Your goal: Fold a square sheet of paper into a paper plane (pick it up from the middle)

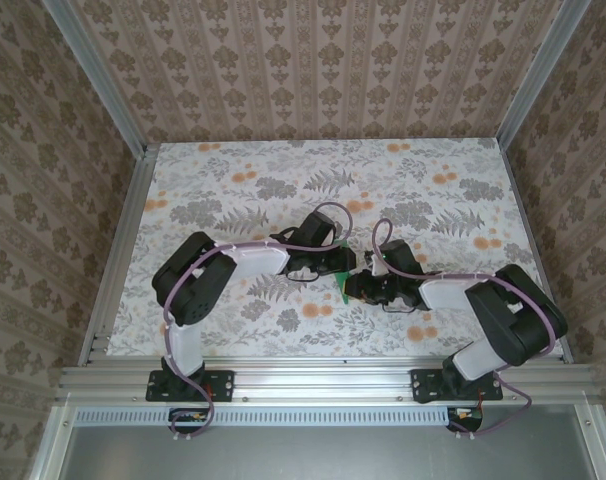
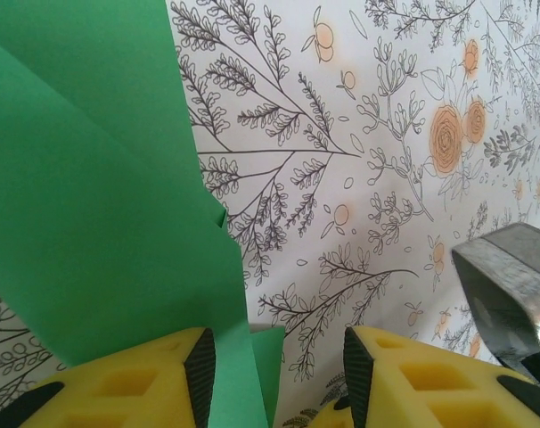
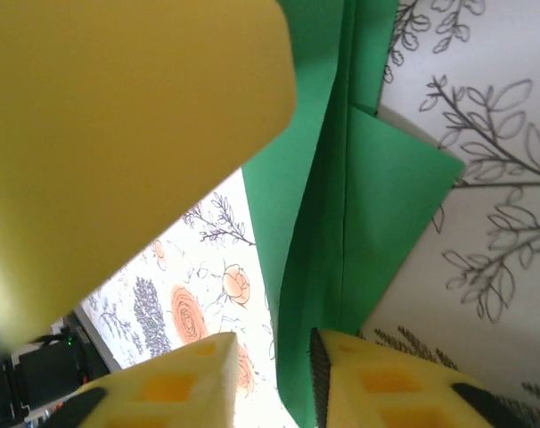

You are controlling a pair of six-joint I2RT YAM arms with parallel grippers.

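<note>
- Paper in bright green sits low in the middle of the top view, on the table between the two black arms.
- It is thin, smooth and plain, with sharp folds.
- The table cover is white with drawn leaves and orange flowers.
- In the left wrist view the paper covers the left side in flat layers with straight edges.
- The left pincer has blocky yellow fingers with dark pads.
- Its jaws stand apart.
- A strip of paper runs down between them, right beside the pad on the left.
- Bare table shows between the paper and the other pad.
- A grey metal piece pokes in at the right edge.
- In the right wrist view the paper comes down from the top middle with one long crease.
- The right pincer is a little open.
- The paper lies against the pad on the right, and a gap shows by the other finger.
- A big blurry yellow shape sits at the upper left.
</note>
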